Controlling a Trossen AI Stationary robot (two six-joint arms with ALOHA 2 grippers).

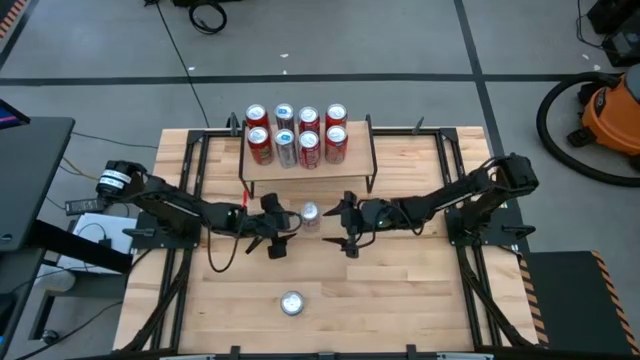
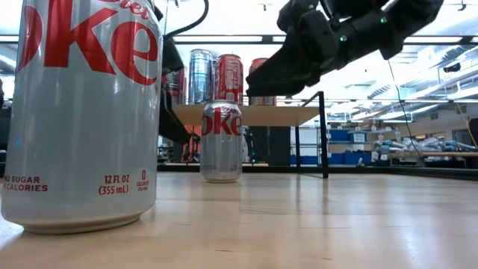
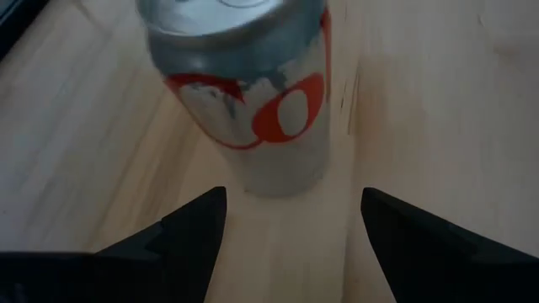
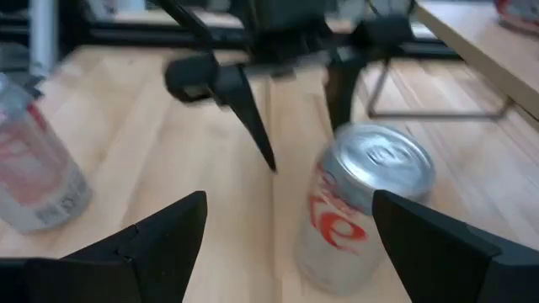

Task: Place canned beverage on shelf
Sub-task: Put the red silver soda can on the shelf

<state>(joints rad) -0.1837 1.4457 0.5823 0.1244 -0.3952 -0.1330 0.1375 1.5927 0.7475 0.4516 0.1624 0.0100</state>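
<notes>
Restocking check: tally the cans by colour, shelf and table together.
Red cans, all on the shelf: 6, e.g.
Silver cans: 4 — 2 on the shelf, e.g., 2 on the table
Total: 10

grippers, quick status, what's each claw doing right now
left claw: open, empty, beside the silver can.
right claw: open, empty, other side of it.
</notes>
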